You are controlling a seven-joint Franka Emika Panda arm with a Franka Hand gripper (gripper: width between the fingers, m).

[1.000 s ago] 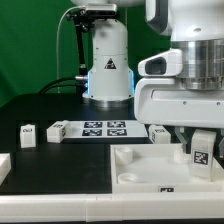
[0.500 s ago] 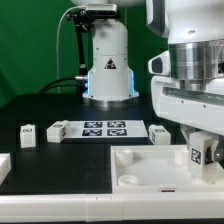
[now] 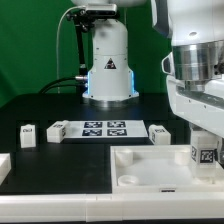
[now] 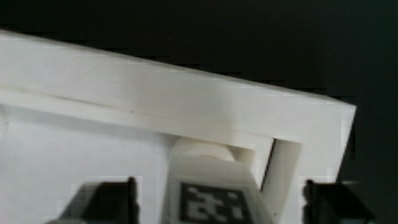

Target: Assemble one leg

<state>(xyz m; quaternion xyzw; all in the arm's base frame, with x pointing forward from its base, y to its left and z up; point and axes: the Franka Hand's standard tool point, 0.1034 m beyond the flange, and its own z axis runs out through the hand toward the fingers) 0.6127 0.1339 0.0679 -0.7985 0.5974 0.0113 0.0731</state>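
My gripper [image 3: 206, 146] is at the exterior view's right, opening around a leg [image 3: 207, 156], a small white block with a black-and-white tag on its face. The leg stands upright at the near right corner of the large white panel [image 3: 150, 172]. In the wrist view the tagged leg [image 4: 217, 196] sits between the two dark fingers [image 4: 111, 200] of the gripper [image 4: 217, 208], with the panel's corner recess [image 4: 228, 152] close beyond it. The leg rests on the panel.
The marker board [image 3: 104, 128] lies mid-table. Spare legs lie beside it [image 3: 57, 130], further left [image 3: 27, 134] and to its right [image 3: 159, 133]. Another white part [image 3: 3, 166] shows at the left edge. The robot base [image 3: 108, 60] stands behind.
The gripper has moved a little toward the exterior view's right. The other parts have not moved.
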